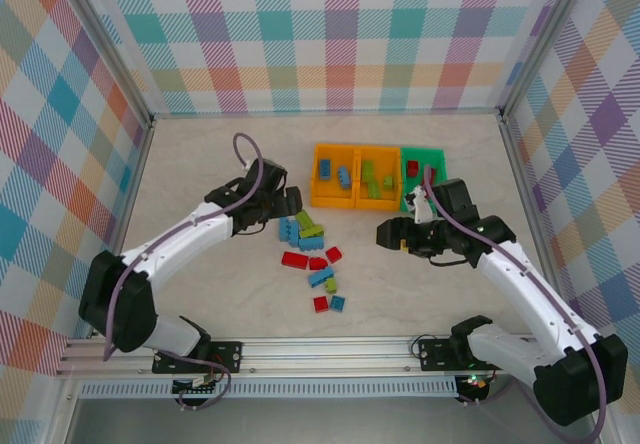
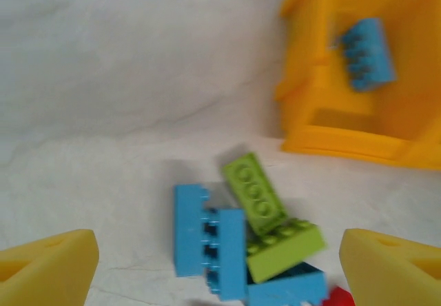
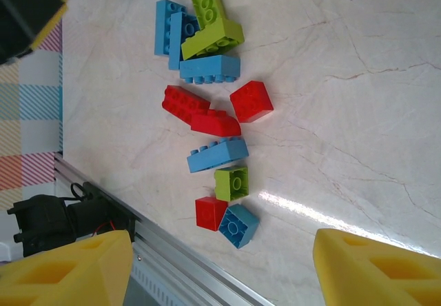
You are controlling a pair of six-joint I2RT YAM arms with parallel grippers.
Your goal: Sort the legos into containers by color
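Now L fingers [image 2: 48, 271] spread wide near blue+green legos [image 2: 207, 244] beside orange bin [image 2: 344, 144].

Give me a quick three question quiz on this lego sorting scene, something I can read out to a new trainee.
1. True or false: the left orange bin holds lime bricks.
2. Which colour of brick lies in the green bin? A blue, B red, C lime.
3. How many red bricks show loose on the table?
Key: 1 false, it holds blue bricks; 2 B; 3 four.
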